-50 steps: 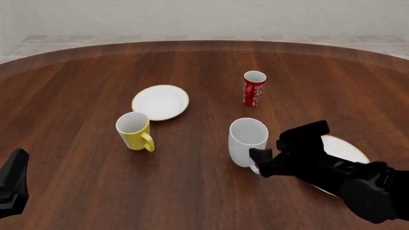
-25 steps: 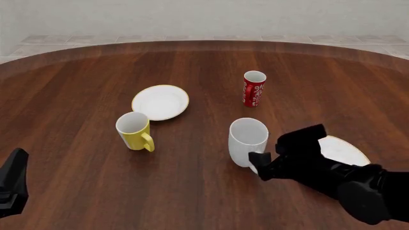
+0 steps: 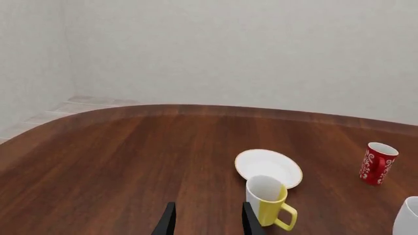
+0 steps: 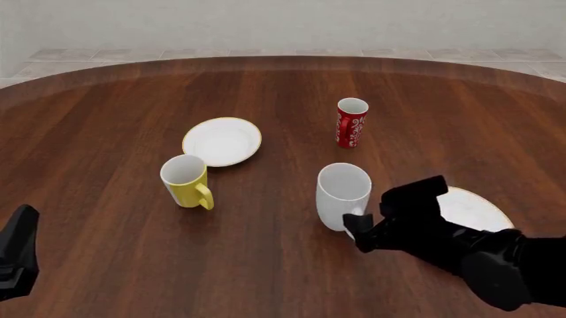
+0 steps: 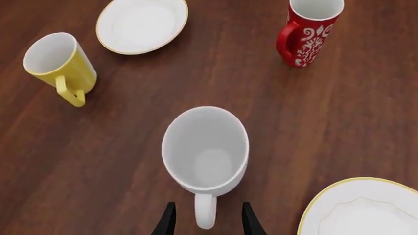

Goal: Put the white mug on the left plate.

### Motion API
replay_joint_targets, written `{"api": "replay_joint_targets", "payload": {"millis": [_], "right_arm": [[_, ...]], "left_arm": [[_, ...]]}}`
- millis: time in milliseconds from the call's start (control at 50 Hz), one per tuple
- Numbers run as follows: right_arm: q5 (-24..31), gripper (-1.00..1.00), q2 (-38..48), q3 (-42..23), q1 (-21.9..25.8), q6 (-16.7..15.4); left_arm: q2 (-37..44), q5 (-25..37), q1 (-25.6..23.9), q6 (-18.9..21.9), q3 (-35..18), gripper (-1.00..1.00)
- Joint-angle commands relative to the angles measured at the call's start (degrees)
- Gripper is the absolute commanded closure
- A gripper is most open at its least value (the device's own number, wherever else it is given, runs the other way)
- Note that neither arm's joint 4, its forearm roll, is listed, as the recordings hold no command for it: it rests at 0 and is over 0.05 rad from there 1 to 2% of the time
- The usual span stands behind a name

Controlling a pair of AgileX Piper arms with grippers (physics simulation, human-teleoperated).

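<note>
The white mug [image 4: 343, 192] stands upright right of the table's middle, its loop handle [image 5: 204, 215] pointing toward the right arm. My right gripper [image 5: 207, 226] is open, with one finger on each side of that handle and not closed on it; in the front view this right gripper [image 4: 354, 227] sits low against the mug's near side. The left plate [image 4: 222, 140], small and gold-rimmed, lies bare to the mug's far left and also shows as the left plate [image 5: 142, 24]. My left gripper [image 3: 207, 226] is open and holds nothing, at the near left.
A yellow mug [image 4: 185, 180] stands just in front of the left plate. A red patterned cup [image 4: 351, 122] stands beyond the white mug. The larger gold-rimmed plate [image 4: 478, 207] lies at the right, partly under my right arm. The left arm [image 4: 18, 255] sits at the near left corner.
My right gripper has edged slightly down and toward the mug's handle. The white mug has not moved. The left arm has stayed still.
</note>
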Motion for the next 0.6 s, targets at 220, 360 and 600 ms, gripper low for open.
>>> {"api": "replay_joint_targets", "payload": {"millis": [220,360,600], "right_arm": [[-1.9,-1.00,2.7,0.4,0.0,0.1],[-2.5,-1.00,3.6,0.4,0.0,0.0],[-3.4,-1.00,4.9,0.4,0.1,-0.1]], "left_arm": [[0.0,0.0,0.0,-0.1,0.0,-1.00],[0.0,0.0,0.0,-0.1,0.0,-1.00],[0.0,-0.1,0.1,-0.1,0.0,-1.00]]}}
